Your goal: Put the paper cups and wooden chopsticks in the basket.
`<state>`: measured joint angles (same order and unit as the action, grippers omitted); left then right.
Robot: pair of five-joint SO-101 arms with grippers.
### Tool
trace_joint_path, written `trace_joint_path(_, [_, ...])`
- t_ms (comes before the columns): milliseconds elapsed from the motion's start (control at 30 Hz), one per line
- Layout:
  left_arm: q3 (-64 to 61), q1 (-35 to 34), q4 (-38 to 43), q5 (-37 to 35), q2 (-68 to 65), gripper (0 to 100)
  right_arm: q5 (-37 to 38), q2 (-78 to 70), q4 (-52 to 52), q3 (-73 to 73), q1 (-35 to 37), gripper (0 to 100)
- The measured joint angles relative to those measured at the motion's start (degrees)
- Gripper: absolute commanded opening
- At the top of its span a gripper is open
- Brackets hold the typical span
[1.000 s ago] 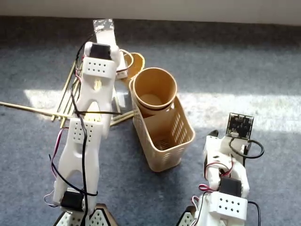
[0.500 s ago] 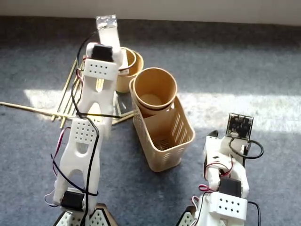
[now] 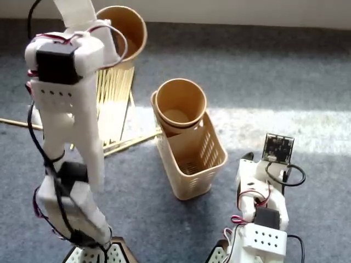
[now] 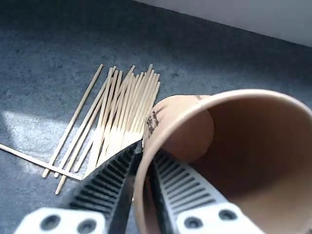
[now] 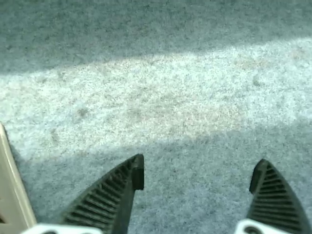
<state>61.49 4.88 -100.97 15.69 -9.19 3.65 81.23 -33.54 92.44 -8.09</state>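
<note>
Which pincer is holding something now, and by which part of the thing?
The left pincer holds a paper cup by its rim; the right pincer is open and empty.

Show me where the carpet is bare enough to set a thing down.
Bare: the carpet right of the basket, ahead of the open right end effector. Crowded: left of the basket, where chopsticks lie below the left end effector holding a cup.
</note>
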Motion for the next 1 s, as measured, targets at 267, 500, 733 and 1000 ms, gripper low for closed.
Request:
trace_joint_path(267, [-13.8,15.4,0.0,0.0,27.8,0,0.0,0.0,0.0,0.0,0.0,34.0])
trace_joint_path(500, [-18.5,21.4,0.0,-1.9,29.4,0,0.0,0.0,0.0,0.0,0.0,34.0])
trace_joint_path(733, [-35.0,24.5,9.7,-3.0,29.3,0,0.0,0.0,0.0,0.0,0.0,34.0])
trace_joint_path(1000, [-47.5,18.8,18.7,-3.0,29.3,6,0.0,0.0,0.0,0.0,0.0,34.0])
